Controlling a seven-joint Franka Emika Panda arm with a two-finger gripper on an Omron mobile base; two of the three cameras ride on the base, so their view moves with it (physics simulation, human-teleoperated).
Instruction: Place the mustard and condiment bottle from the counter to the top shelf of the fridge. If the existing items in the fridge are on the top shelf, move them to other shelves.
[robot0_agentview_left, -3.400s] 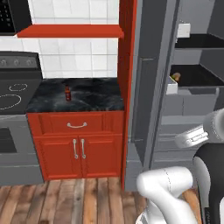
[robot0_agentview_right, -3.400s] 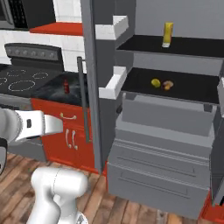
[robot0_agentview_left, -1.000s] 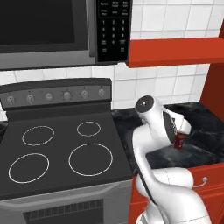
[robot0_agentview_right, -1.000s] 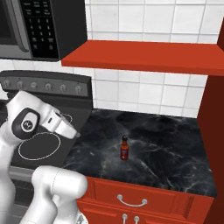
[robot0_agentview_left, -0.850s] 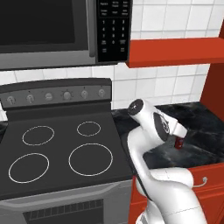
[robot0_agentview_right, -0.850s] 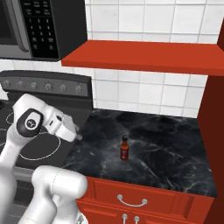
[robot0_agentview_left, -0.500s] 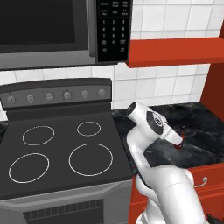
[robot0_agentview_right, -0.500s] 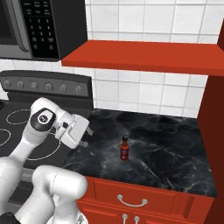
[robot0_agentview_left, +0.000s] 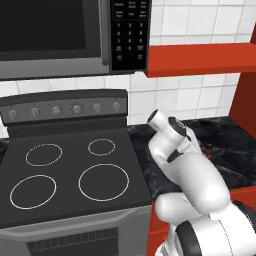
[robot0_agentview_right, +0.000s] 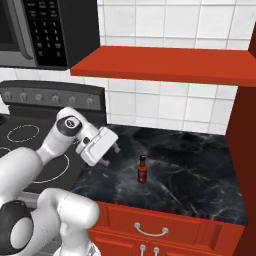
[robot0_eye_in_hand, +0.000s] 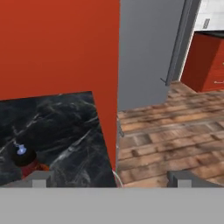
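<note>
While the gripper (robot0_agentview_right: 116, 149) hangs over the counter's (robot0_agentview_right: 200, 175) left edge, its jaws are spread wide. It holds nothing. It looks ready to grab the bottle (robot0_agentview_right: 143, 169) near the front edge.

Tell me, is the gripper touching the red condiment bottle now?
Apart. The right base view shows bare counter between the open gripper and the condiment bottle.

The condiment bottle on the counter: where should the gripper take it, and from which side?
Grip the condiment bottle around its wider dark red body, below the thin neck. It stands upright, alone on the counter, so a level approach from the stove side, where the open gripper is, looks best.
</note>
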